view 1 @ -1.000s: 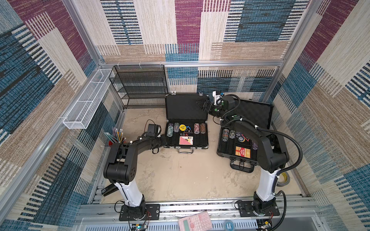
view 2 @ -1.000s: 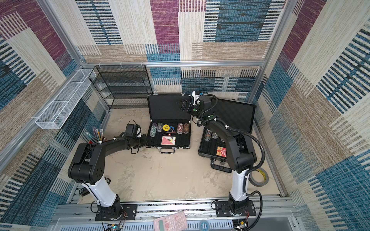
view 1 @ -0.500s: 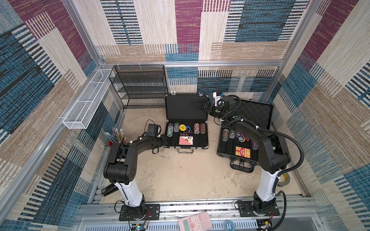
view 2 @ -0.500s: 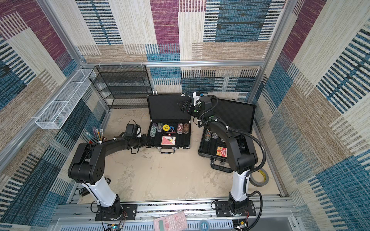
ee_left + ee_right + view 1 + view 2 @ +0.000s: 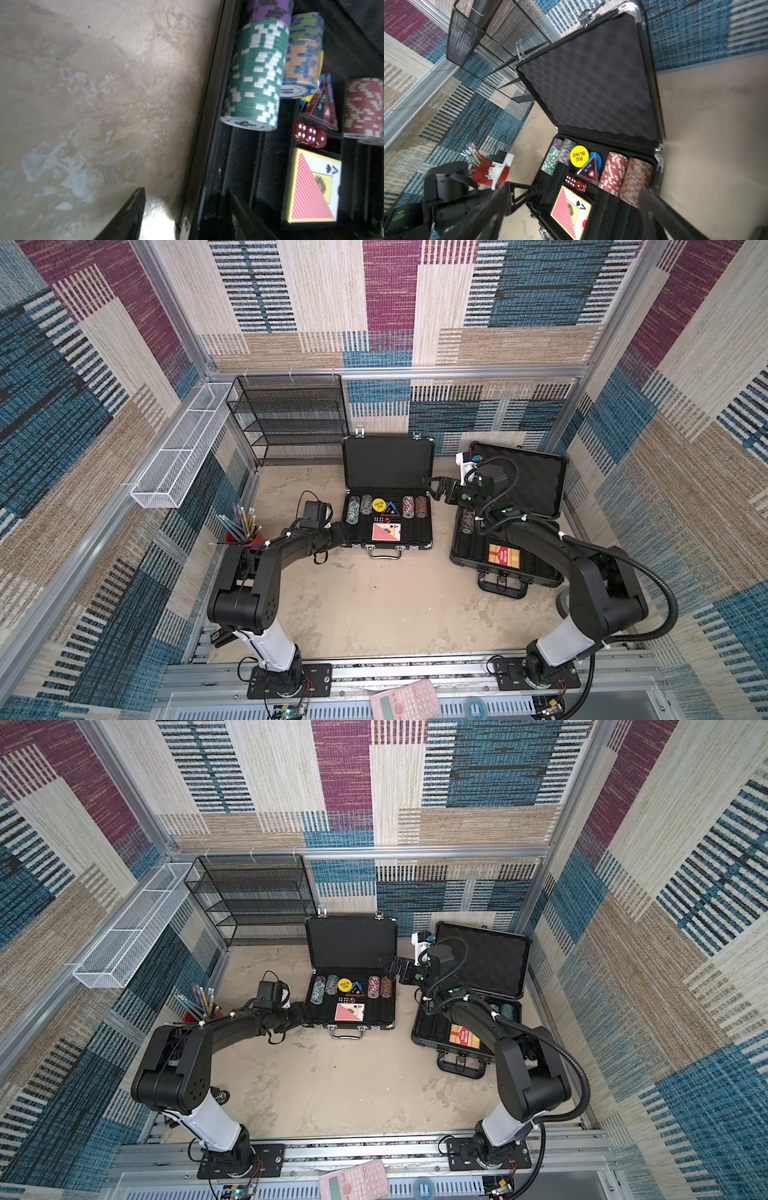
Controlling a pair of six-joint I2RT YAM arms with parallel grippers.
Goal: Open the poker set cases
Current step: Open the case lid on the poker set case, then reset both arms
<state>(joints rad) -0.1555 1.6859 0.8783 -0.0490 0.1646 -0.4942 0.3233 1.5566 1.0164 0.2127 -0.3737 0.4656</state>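
Both poker sets are open on the counter! The slim black case sits toward the middle of the back edge. Its foam-lined lid stands up and its handle faces the front edge. The thicker black case lies beside it, near the right edge. Its lid leans back and a red-and-yellow card box shows in the base.

The left claw is low at the slim case's front left corner. In the left wrist view its fingers are apart. One is out over bare counter, with a lit gap between it and the case wall, and it clamps nothing. Right beside it inside the tray are a green chip stack, red dice and a card deck showing the ace of spades.

The right claw hangs between the two cases, at the slim one's right side, level with the hinge. Its fingers are spread wide and empty. The right wrist view looks straight into the slim case, where a yellow BIG BLIND button sits among the chip rows.

A black wire rack stands in the back left corner, and a pencil cup is at the left edge.
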